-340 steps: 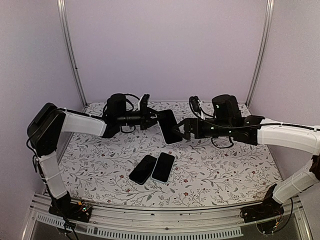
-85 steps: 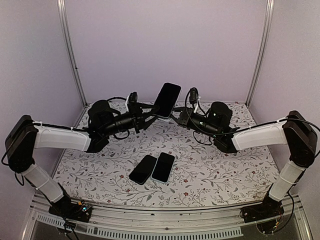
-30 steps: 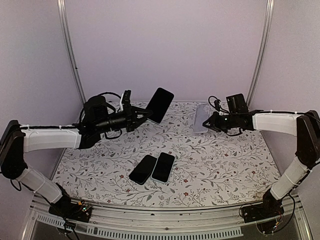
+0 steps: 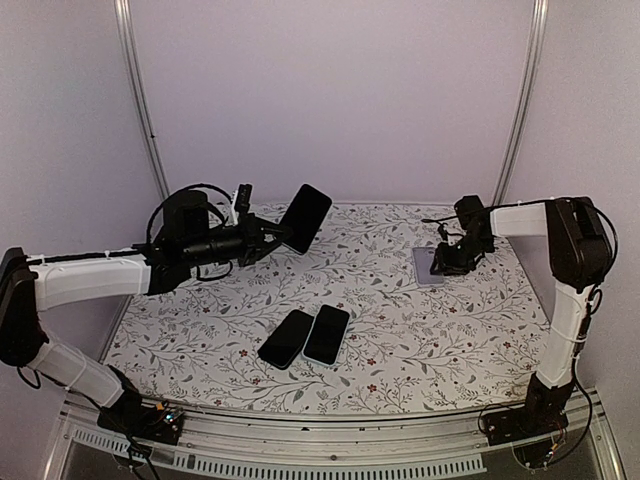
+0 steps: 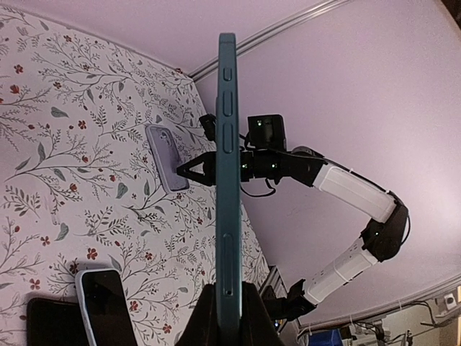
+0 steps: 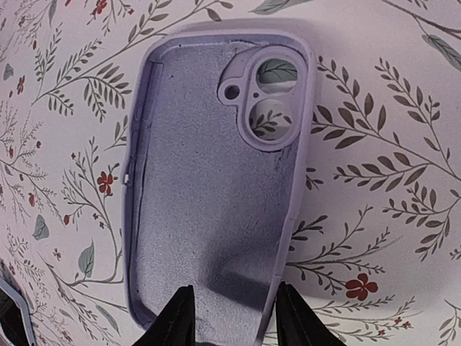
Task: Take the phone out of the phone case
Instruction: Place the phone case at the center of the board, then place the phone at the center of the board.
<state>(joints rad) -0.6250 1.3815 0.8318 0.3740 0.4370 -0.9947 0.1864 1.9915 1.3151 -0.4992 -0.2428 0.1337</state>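
The phone (image 4: pixel 306 216), dark-screened with a teal edge (image 5: pixel 227 144), is held up in the air over the back left of the table, bare, tilted. My left gripper (image 4: pixel 283 232) is shut on its lower end (image 5: pixel 229 306). The lilac phone case (image 4: pixel 426 270) lies empty on the table at the right, inside facing up, camera cut-out at its far end (image 6: pixel 216 187). My right gripper (image 4: pixel 447 262) hovers low over the case's near end, open (image 6: pixel 234 317); one finger is above the case's inside, the other just outside its right wall.
Two other phones lie side by side at the front middle of the floral mat: a black one (image 4: pixel 286 338) and one with a light-blue rim (image 4: pixel 326 334). Metal frame posts (image 4: pixel 140 100) stand at the back corners, against purple walls.
My right gripper carried the case to the right and down onto the table, then opened and let it go. My left arm drew the phone slightly left.
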